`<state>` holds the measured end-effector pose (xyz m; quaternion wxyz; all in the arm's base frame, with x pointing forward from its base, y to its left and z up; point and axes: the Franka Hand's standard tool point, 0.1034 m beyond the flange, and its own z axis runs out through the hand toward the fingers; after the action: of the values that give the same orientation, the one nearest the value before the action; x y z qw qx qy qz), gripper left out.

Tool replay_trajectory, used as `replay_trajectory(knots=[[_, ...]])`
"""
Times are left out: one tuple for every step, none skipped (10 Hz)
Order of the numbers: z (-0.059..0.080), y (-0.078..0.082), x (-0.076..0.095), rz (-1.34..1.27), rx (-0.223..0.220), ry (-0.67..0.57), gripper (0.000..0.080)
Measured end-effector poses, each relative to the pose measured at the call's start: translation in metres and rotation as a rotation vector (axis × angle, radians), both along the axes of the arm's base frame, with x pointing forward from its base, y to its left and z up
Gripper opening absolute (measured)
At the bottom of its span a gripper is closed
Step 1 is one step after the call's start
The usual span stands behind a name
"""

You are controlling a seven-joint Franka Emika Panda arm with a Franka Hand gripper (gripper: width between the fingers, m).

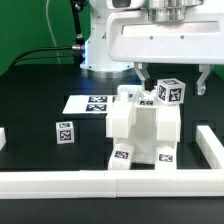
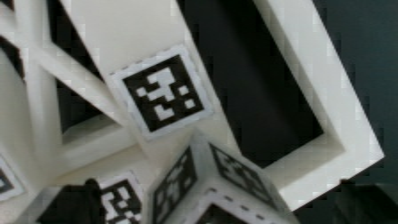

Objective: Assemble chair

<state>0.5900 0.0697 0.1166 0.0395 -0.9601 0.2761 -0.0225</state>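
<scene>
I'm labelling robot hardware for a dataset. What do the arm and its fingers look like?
The arm is glossy white with rounded casings. Its gripper has a wide, boxy white body and two slim dark fingers.

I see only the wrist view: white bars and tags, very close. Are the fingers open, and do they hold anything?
Observer: They are open and hold nothing. The fingers stand apart on either side of the tagged block on top of the chair, with a gap on each side.
Operator: Is any loose part on the table?
Observer: Yes, a small tagged cube stands alone, at the exterior view's left of the chair.
Operator: What lies behind the chair?
Observer: The marker board lies flat there, toward the exterior view's left.
</scene>
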Motion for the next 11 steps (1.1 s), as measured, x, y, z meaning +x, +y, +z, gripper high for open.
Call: replay_trajectory(knots=[[-0.0003,-0.0036,-0.0008,0.226,-0.025,-0.004,0.0649],[-0.0002,-0.0041,-0.0017,0.386,-0.048,0.000,0.0649],[-0.0010,-0.0001,-0.0027,0.406,-0.057,0.003,0.0649],[-0.0009,-0.0020,-0.0025,0.379,-0.056,0.004,0.0533],[-0.0009,-0.0028,-0.0024,0.377,-0.057,0.004,0.0397],[-0.0009,-0.0025,-0.0023,0.338,-0.054,0.006,0.0397],[-0.0010,-0.0025,-0.0023,0.253,-0.049,0.010,0.0281],[-0.0010,-0.0025,-0.0023,0.189,-0.046,0.013,0.0281],[-0.0010,-0.0026,-0.0023,0.156,-0.044,0.014,0.0281],[-0.0009,-0.0036,-0.0012,0.014,-0.036,0.019,0.0281],[-0.0008,-0.0040,-0.0011,-0.149,-0.028,0.027,0.0281]])
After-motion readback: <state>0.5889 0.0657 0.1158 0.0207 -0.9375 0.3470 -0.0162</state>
